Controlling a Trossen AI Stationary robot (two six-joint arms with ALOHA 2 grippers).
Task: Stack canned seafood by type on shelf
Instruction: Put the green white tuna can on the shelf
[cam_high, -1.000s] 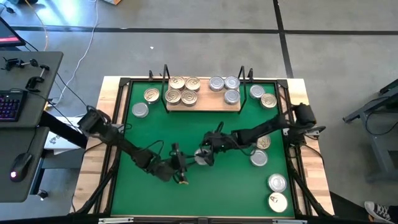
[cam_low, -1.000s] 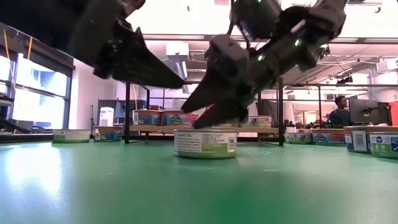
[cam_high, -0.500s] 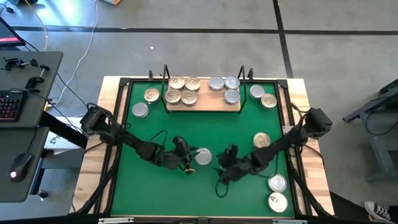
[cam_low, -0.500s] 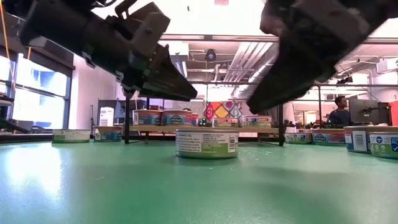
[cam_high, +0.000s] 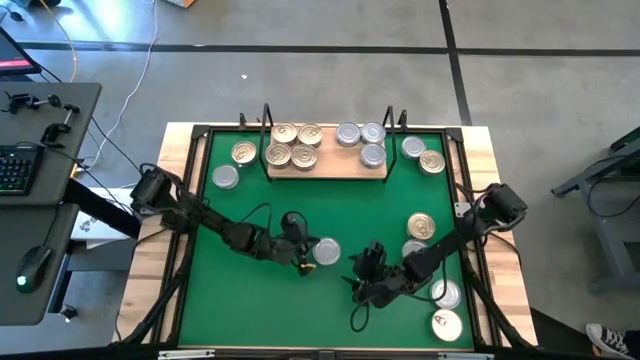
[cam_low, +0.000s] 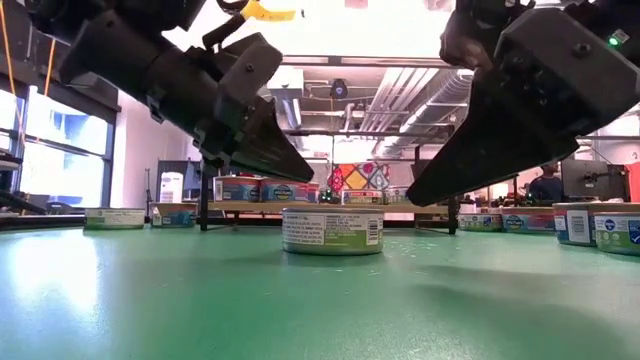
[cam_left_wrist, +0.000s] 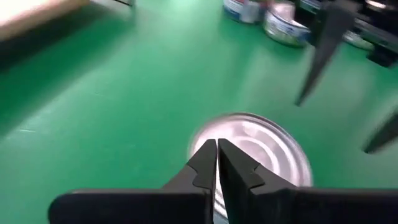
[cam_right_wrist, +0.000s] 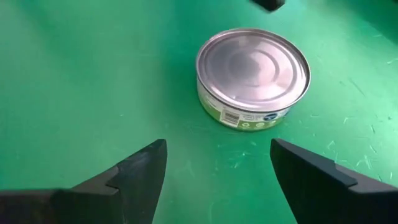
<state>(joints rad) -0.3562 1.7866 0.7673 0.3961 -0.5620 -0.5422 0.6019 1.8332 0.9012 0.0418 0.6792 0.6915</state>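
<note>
The jaws of the left gripper are closed on nothing, just above a silver-lidded tin at mid-mat; those of the right gripper are spread wide, near the same tin. For a clean pick, the left jaws should be reopened and centred astride the tin before descent. Both arms are extended low toward mid-mat; the shelf stands well apart.

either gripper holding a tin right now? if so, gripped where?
Nothing is held. The left gripper is shut on nothing above the silver tin, which stands alone on the green mat. The right gripper is open beside it.
</note>
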